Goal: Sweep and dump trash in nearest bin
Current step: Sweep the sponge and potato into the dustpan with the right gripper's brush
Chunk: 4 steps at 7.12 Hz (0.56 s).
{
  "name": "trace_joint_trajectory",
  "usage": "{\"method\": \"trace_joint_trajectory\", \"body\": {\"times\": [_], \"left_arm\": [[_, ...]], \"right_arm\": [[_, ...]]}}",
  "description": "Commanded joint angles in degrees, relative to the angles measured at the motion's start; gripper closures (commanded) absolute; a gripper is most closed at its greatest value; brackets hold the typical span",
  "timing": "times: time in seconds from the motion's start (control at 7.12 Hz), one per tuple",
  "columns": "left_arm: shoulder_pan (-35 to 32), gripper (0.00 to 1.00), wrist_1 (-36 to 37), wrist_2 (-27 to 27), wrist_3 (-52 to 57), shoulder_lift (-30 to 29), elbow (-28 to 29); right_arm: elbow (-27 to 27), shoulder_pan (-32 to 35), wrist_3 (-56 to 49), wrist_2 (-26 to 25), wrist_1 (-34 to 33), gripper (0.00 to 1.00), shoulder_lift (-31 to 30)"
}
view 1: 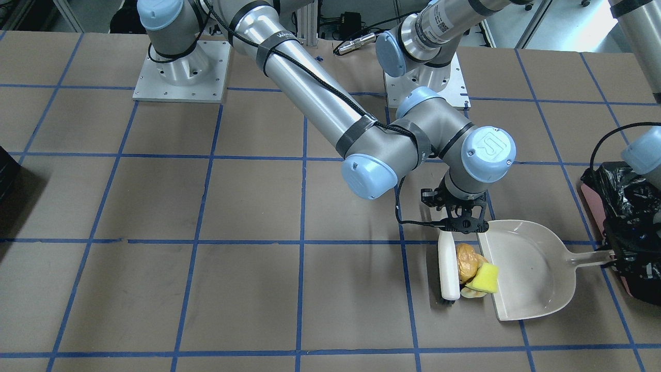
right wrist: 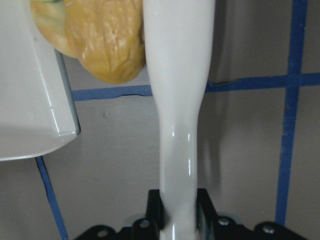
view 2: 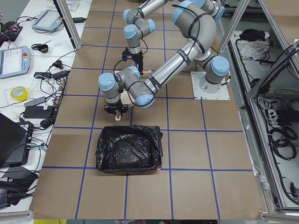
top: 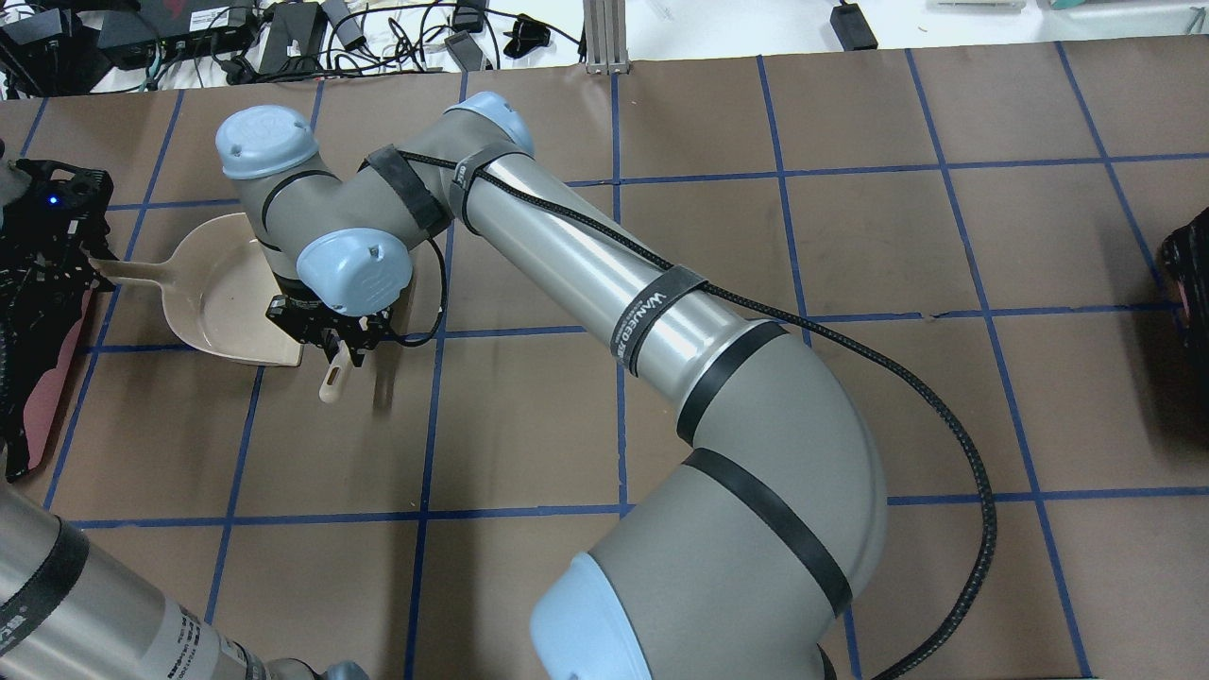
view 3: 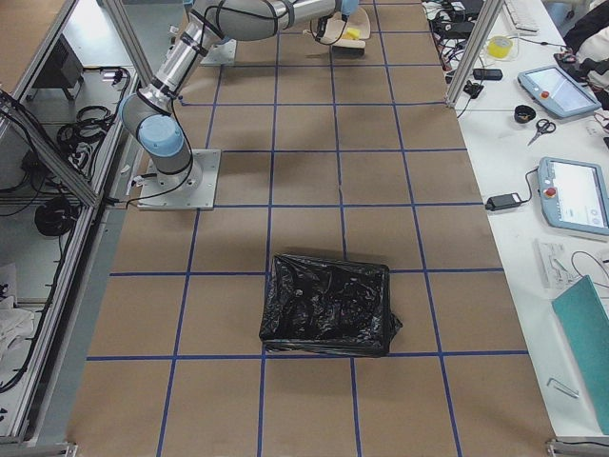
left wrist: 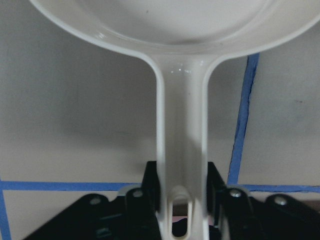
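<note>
The trash, a golden-brown lump (view 1: 467, 260), a yellow sponge block (view 1: 487, 277) and a pale scrap (view 1: 471, 293), lies at the open lip of the white dustpan (view 1: 532, 274). The sponge rests partly on the lip. A white brush (view 1: 448, 268) stands against the trash on its far side from the pan. My right gripper (view 1: 457, 223) is shut on the brush handle (right wrist: 180, 150). My left gripper (view 1: 614, 256) is shut on the dustpan handle (left wrist: 181, 135). The pink-sided bin (view 1: 622, 206) with a black bag stands right behind the left gripper.
A second black-bagged box (view 3: 328, 305) stands far off at the table's other end and shows at the edge of the overhead view (top: 1190, 274). The right arm's long link (top: 614, 283) reaches across the table's middle. Blue tape gridlines mark the brown tabletop.
</note>
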Motion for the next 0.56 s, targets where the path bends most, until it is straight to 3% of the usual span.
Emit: {"method": "trace_joint_trajectory", "body": {"times": [0.0,0.42], "left_arm": [[-0.01,1.00,0.01,0.00,-0.01,-0.01,0.00],[-0.01,1.00,0.71,0.00,0.08,-0.01,0.00]], "right_arm": [[-1.28,0.69,0.92,2.26,-3.02,1.00,1.41],[-1.89,1.13,1.80,6.40,-7.24,1.00,1.50]]}}
